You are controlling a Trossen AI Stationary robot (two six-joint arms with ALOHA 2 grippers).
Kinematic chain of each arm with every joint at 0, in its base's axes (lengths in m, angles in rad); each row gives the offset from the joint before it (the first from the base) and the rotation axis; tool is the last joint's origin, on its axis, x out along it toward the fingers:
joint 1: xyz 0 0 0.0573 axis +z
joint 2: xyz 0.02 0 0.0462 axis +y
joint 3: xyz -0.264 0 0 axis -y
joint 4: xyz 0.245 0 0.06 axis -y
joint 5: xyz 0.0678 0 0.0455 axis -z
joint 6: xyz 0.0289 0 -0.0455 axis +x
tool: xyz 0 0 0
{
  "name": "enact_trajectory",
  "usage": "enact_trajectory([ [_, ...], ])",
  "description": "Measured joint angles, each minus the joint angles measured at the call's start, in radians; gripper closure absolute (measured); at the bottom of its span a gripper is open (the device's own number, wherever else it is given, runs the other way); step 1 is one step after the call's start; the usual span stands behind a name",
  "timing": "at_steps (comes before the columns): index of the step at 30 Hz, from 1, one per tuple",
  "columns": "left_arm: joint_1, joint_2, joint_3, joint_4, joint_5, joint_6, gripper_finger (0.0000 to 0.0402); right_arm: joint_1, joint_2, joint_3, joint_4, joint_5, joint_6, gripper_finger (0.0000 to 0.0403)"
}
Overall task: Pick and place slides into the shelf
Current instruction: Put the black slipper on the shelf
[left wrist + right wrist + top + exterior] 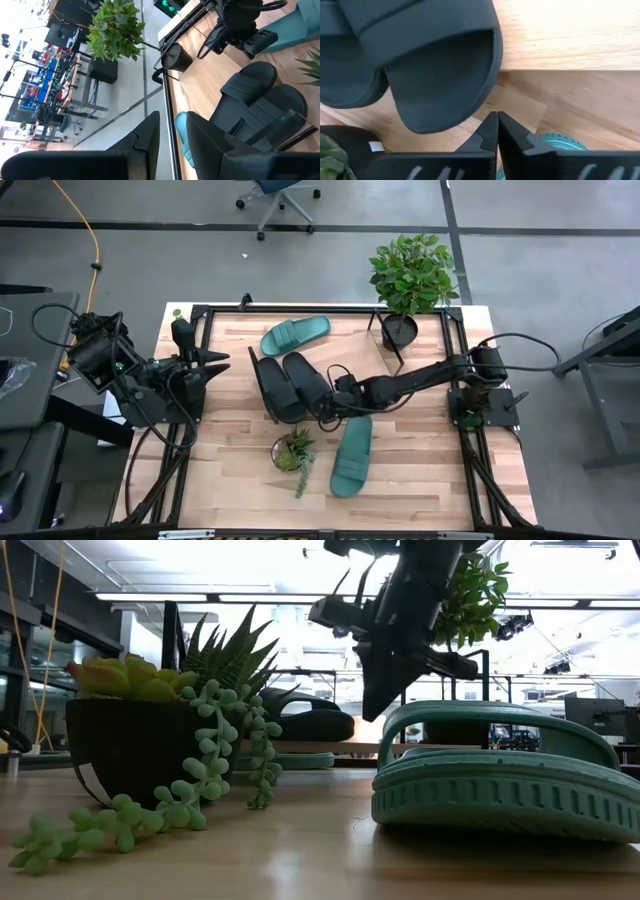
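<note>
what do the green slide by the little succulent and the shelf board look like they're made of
Green slide: looks like moulded foam or rubber, matte, judging by its ribbed sole edge and one-piece strap. Shelf board: pale wood with visible grain, smooth, probably lightly sealed; solid or veneer is not clear.

Tabletop: light wood, smooth, slight sheen. Shelf: same pale wood, black metal end frames. Black slides: matt, rubbery foam. Teal slide: matt, ribbed sole edge. Succulent pot: dark, matt.
</note>
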Motion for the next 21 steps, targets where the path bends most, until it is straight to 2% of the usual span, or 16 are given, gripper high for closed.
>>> enact_trajectory([
  [12,0.000,0.000,0.000,0.000,0.000,0.002,0.0316,-0.012,0.000,0.000,0.094,0.021,-0.049,0.0403],
  [18,0.000,0.000,0.000,0.000,0.000,0.002,0.0316,-0.008,0.000,0.000,0.003,0.057,0.030,0.0403],
  [21,0.000,0.000,0.000,0.000,0.000,0.002,0.0316,-0.007,0.000,0.000,-0.002,0.034,0.029,0.0403],
])
